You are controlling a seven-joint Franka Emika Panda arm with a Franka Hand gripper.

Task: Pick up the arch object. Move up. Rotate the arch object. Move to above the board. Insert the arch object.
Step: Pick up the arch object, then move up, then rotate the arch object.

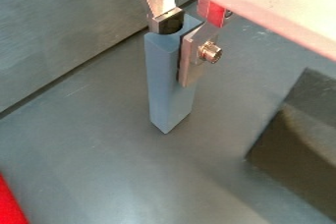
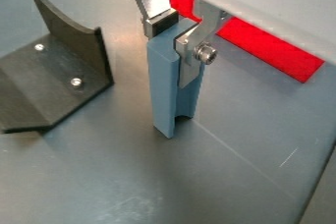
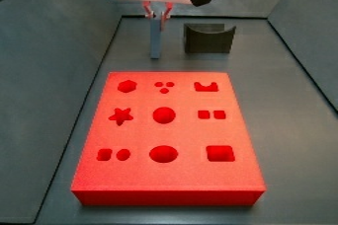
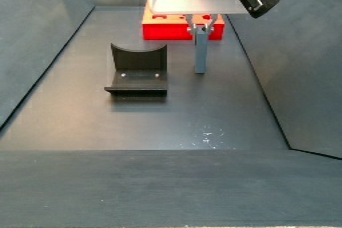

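One red board (image 3: 169,184) with thirteen recesses, one pale blue-grey upright bar (image 3: 156,39) and one dark fixture (image 3: 208,38) stand on a dark grey floor (image 4: 160,122) with sloping walls. In a side view the bar is at 12 o'clock from the board and the fixture at 3 o'clock from the bar. The gripper (image 1: 184,33) is narrow, clamped on the bar's top end; the bar is the arch object.

The fixture (image 4: 136,69) stands on the grey floor (image 4: 160,122). A pale blue-grey bar (image 4: 201,52) stands upright near the fixture, not touching it.
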